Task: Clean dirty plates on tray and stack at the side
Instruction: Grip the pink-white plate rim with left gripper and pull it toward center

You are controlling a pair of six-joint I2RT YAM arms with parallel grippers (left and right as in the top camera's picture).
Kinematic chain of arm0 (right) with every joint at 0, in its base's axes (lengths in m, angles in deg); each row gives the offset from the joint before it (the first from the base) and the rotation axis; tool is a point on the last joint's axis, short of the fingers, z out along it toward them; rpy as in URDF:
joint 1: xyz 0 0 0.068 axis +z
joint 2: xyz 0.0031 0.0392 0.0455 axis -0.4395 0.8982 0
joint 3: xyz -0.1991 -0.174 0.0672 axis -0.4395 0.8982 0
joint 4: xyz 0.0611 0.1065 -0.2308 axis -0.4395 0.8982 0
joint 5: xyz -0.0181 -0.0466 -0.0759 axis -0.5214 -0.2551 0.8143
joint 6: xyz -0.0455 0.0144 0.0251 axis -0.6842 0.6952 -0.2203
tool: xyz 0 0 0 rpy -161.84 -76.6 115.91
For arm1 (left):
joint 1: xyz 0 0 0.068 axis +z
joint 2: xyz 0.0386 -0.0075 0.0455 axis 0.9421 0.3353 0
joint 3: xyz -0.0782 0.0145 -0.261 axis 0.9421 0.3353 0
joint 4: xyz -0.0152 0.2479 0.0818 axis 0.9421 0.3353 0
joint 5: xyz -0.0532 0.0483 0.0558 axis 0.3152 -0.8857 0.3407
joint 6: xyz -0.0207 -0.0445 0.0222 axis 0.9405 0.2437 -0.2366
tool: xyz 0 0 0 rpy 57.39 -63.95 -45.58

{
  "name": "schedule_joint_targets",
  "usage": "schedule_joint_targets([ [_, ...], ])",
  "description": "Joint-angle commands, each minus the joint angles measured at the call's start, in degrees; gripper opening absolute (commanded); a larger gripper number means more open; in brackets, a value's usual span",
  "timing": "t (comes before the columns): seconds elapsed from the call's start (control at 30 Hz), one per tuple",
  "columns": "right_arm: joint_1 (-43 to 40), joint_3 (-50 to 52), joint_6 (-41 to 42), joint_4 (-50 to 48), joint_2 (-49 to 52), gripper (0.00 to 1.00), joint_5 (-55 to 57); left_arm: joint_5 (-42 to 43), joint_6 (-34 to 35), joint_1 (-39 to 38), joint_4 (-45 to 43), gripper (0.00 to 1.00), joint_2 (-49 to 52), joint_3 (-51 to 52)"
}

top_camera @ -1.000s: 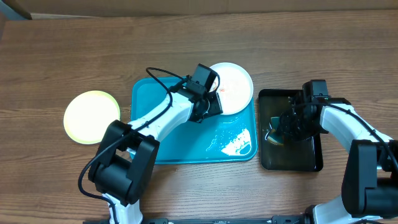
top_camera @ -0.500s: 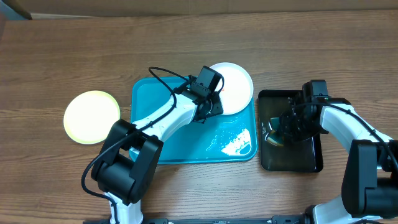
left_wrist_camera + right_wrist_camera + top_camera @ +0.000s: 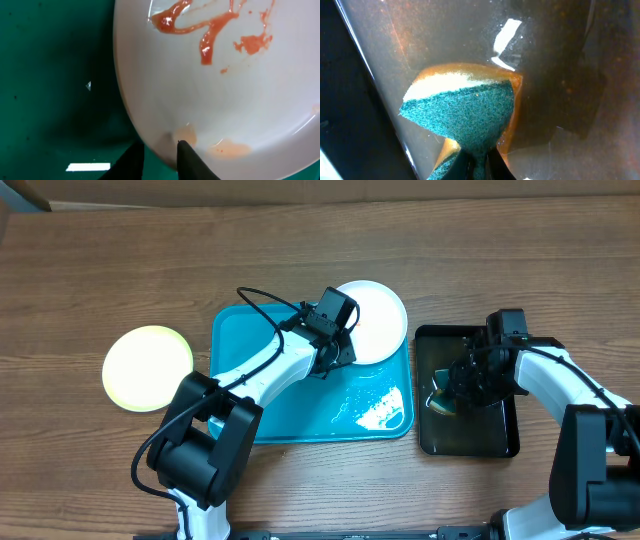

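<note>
Wooden table (image 3: 300, 240): only wrist views show left fingers (image 3: 192, 160) straddling smeared plate's rim, right fingers (image 3: 499, 169) gripping sponge (image 3: 465, 112).

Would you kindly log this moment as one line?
left gripper: straddles white plate rim | right gripper: shut on sponge in black tray

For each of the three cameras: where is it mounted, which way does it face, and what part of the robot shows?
Overhead: above the table, facing straight down; both arms, blue tray, black tray, yellow plate.
Left wrist: behind the left gripper, facing down at the sauce-smeared white plate; two fingertips straddle its rim.
Right wrist: behind the right gripper, facing into the black tray; fingers pinch a sponge.
Shared: overhead and left wrist both show the white plate and blue tray.
</note>
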Motion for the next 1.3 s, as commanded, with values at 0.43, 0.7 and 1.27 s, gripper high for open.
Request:
schedule_joint_targets([
  [0.43, 0.33, 2.51, -0.04, 1.99, 1.4, 0.04, 2.47, -11.1, -5.57, 3.45, 14.73, 0.04, 1.14, -0.39],
  [0.7, 0.31, 2.51, -0.04, 2.19, 1.4, 0.04, 2.47, -13.73, -10.91, 12.61, 17.38, 0.04, 1.03, -1.51],
  [1.27, 0.31, 2.51, -0.04, 2.14, 1.4, 0.04, 2.47, 14.99, -12.87, 16.0, 34.49, 0.62, 1.03, -12.24],
])
